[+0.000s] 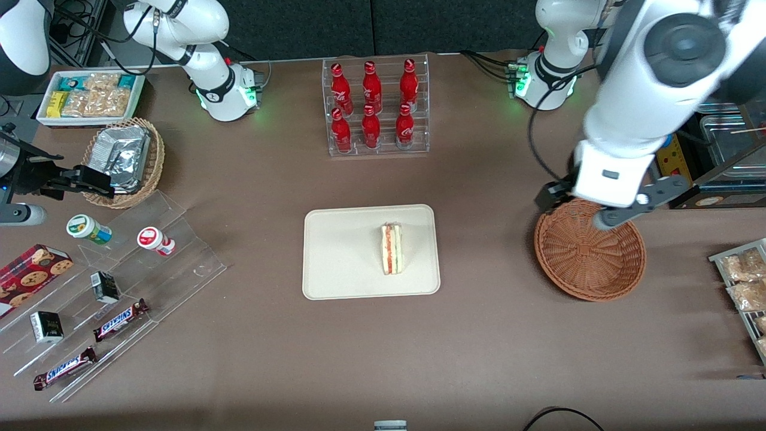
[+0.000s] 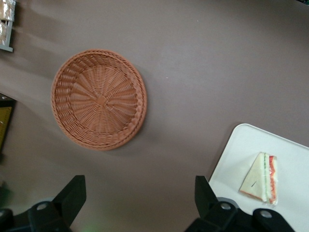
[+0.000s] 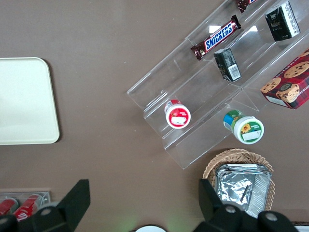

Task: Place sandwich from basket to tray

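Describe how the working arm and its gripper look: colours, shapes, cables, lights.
The left arm has glossy white, rounded shells with dark grey round joint caps. A black cable runs from its base, where a green light glows. The gripper has a white boxy body with a small dark mark, and black angular fingers.

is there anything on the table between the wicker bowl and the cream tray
No. Both the front and left wrist views show bare brown tabletop between the empty reddish-brown woven wicker bowl and the cream rectangular tray. The open pincer hangs over the bowl's rim.
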Controlling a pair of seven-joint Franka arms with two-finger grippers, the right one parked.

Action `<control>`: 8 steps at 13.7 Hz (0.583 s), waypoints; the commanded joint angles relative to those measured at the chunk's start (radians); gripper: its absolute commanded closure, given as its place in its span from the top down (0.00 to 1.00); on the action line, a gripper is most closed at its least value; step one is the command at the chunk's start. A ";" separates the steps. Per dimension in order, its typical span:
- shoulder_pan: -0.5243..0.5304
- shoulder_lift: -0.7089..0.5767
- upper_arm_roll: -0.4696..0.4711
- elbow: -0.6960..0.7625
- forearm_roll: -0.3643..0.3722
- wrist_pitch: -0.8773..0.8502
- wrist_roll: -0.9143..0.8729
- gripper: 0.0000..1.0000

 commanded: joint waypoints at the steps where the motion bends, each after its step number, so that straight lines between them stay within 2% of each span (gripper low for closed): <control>1: 0.003 -0.089 0.137 -0.034 -0.106 -0.029 0.182 0.99; 6: -0.020 -0.203 0.402 -0.081 -0.195 -0.138 0.607 0.99; 8: -0.044 -0.243 0.476 -0.129 -0.210 -0.133 0.682 1.00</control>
